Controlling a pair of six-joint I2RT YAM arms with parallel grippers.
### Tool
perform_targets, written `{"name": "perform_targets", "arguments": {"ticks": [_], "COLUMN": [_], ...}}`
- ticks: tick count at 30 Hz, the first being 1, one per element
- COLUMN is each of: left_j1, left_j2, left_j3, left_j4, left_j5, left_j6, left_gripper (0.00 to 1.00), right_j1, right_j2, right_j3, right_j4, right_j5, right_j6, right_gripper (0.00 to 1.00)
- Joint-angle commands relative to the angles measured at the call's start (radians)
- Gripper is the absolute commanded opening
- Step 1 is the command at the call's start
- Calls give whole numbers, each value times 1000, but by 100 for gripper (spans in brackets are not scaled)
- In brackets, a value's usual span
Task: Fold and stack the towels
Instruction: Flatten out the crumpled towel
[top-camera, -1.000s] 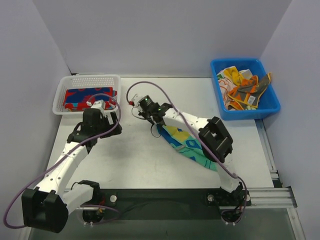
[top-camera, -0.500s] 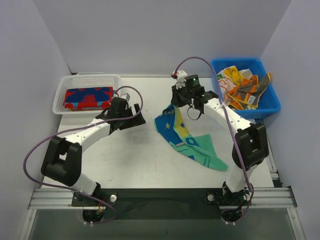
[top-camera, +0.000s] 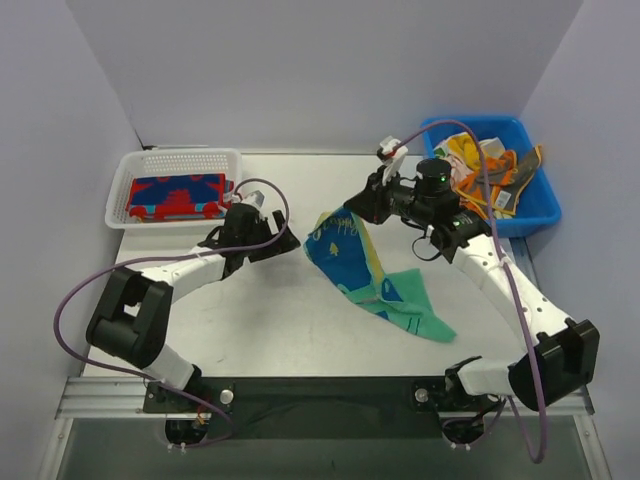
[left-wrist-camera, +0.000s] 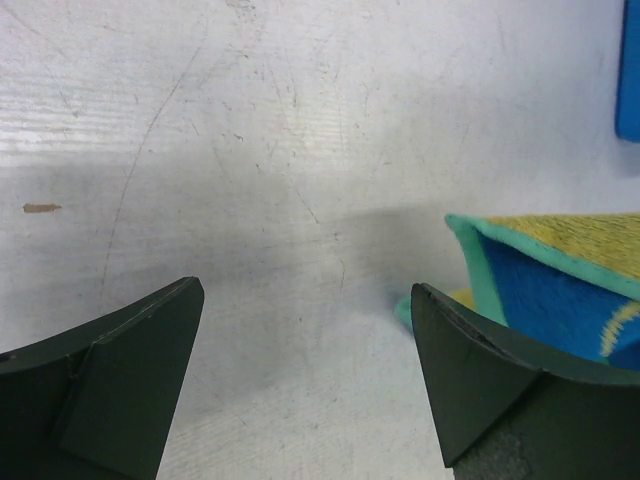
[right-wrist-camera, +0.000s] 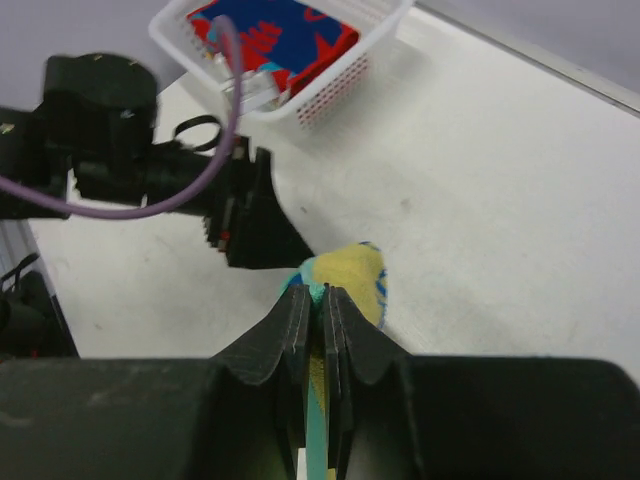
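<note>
Teal fuzzy printed towel (top-camera: 385, 290), corner pinched in your right gripper (right-wrist-camera: 318, 292), trails rumpled onto scuffed white table (left-wrist-camera: 300, 120); left gripper (left-wrist-camera: 305, 290) gapes wide beside it, towel cropped in its view.

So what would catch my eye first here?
The teal towel mid-table, one corner pinched up by the right gripper. The left gripper stands open beside it. At the far right, a blue bin of crumpled towels; at the far left, a white basket with a folded red-and-blue towel.
</note>
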Motion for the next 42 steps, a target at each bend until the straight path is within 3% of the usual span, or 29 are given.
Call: {"name": "perform_targets", "arguments": {"ticks": [1,4,11,20,23,27,33,37,42], "left_j1": [-3,-3,-14,-31,-34,-54,-68,-66,-69], "left_j2": [-81,-97,-77,52,127,267,440,518,606], "left_j3": [-50,-100,-126,10,129,320,550,642,757], "left_j4": [125,163,186,174,148,62,-52,-122,-245], "left_j5": [22,40,80,86,82,40,96,137,136], "left_j6": [-15,-18,-20,-17,23,249,569,708,805], "left_gripper": [96,96,96,96,89,88,86,74,70], "right_j1": [-69,-89,-142,-213,-221,-227,-227,-227,-221], "right_j2": [42,91,144,205,220,228,234,237,239], "right_j3": [-62,-78,-205,-260,-263,-249,-231,-231,-226], "right_j4": [54,-5,-9,7,16,20,30,45,54], "right_j5": [47,163,213,246,242,216,178,148,116], "right_j6": [88,133,214,288,298,291,286,282,274], "right_gripper": [0,0,0,0,0,0,0,0,0]}}
